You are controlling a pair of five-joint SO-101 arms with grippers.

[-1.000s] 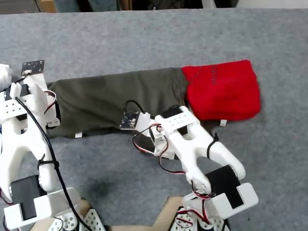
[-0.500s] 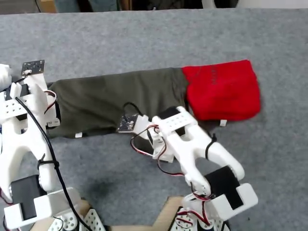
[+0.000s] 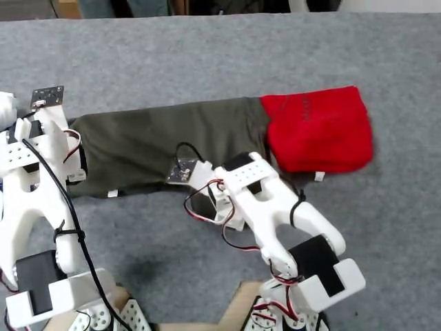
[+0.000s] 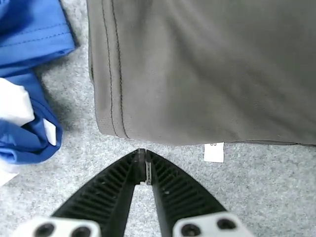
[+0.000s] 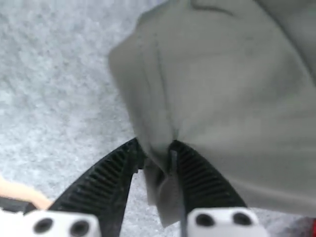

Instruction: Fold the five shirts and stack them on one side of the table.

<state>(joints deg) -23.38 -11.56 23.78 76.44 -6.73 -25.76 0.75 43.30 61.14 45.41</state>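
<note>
Grey felt-like tabletop (image 3: 207, 55) carries all items. An olive shirt (image 3: 158, 141) lies stretched across the middle, running from near the left edge toward the right. A folded red shirt (image 3: 317, 131) sits toward the right edge, overlapping the olive shirt's right end. A crumpled blue shirt (image 4: 29, 29) lies just beside the olive shirt's hemmed left end.

The right gripper (image 5: 155, 150) is at the olive shirt's near edge, around mid-length, jaws clenched on a bunched fold of the fabric. The left gripper (image 4: 143, 160) hovers above bare tabletop just off the olive shirt's near left corner, jaws pressed together and grasping nothing. A small white tag (image 4: 214, 152) protrudes from the olive shirt's near edge, close to that gripper.
</note>
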